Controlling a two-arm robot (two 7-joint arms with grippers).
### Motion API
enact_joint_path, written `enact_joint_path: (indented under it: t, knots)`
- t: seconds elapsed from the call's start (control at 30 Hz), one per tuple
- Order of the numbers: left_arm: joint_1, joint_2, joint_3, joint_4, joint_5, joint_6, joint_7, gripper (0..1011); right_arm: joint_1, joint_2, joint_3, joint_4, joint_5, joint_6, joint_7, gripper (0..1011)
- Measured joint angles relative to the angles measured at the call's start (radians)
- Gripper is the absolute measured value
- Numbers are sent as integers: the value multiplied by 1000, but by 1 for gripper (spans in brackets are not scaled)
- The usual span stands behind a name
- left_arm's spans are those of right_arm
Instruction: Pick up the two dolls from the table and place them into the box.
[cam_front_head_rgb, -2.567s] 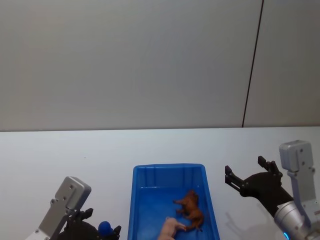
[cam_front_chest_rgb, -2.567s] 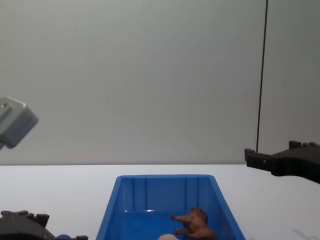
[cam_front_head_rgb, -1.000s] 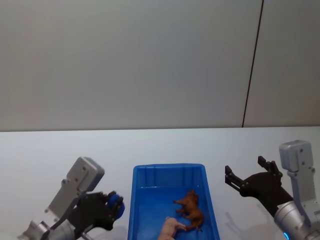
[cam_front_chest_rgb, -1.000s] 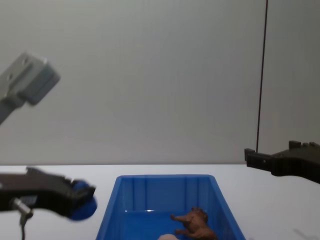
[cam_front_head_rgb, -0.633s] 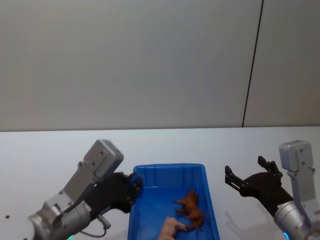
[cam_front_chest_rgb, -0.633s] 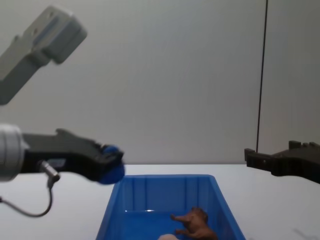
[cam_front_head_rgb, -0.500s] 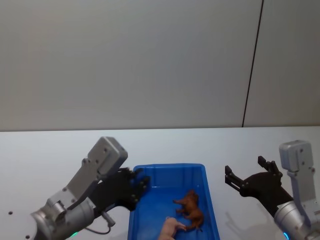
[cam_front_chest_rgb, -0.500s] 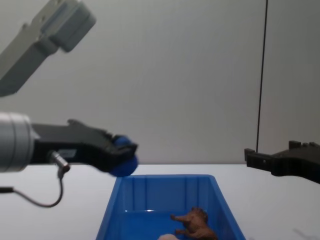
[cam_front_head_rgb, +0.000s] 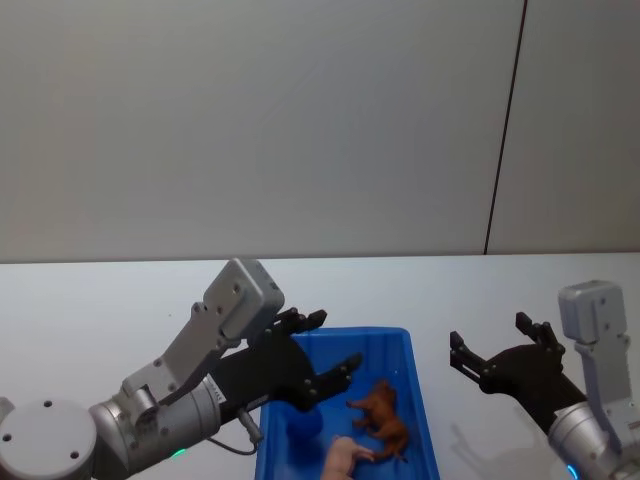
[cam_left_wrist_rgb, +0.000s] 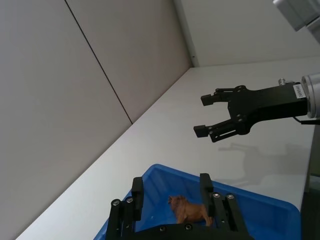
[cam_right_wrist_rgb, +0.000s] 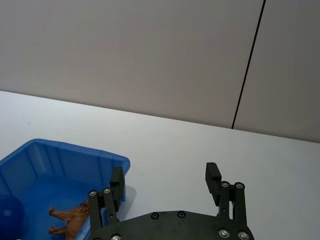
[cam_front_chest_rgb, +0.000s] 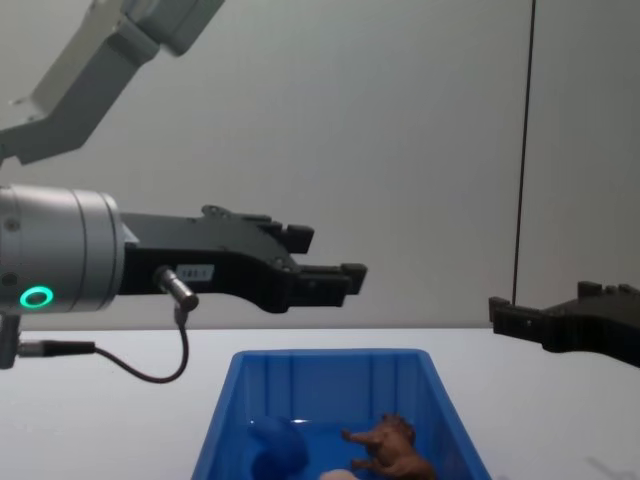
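Head view: the left gripper hangs spread over the box, where lion, pig and a blue ball lie. The right gripper waits beside it, jaws spread.

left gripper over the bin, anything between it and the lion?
Nothing visible. The left gripper hangs open above the box, with open air down to the lion. The pig lies beside the lion, and a blue lump sits off to the robot's left.

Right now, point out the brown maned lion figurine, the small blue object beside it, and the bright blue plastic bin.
brown maned lion figurine (cam_front_head_rgb: 383, 414), head view, its back.
small blue object (cam_front_head_rgb: 305, 426), head view, its top.
bright blue plastic bin (cam_front_head_rgb: 340, 335), head view, far rim.
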Motion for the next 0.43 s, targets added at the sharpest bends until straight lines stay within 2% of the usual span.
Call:
enact_joint_path:
  t: [0.07,0.1,0.17,0.2,0.43]
  knots:
    - [-3,-3,1,2,-1,-4,-6,711,0,0,0,0,0,0,0,1001]
    - [-6,-5,2,4,-2,-7,-11,773,0,0,0,0,0,0,0,1001]
    - [-8,-7,3,5,-3,-10,-15,800,0,0,0,0,0,0,0,1001]
    - [-10,-9,4,7,-3,-12,-19,863,0,0,0,0,0,0,0,1001]
    - [-17,-16,6,11,-5,-20,-34,1001,0,0,0,0,0,0,0,1001]
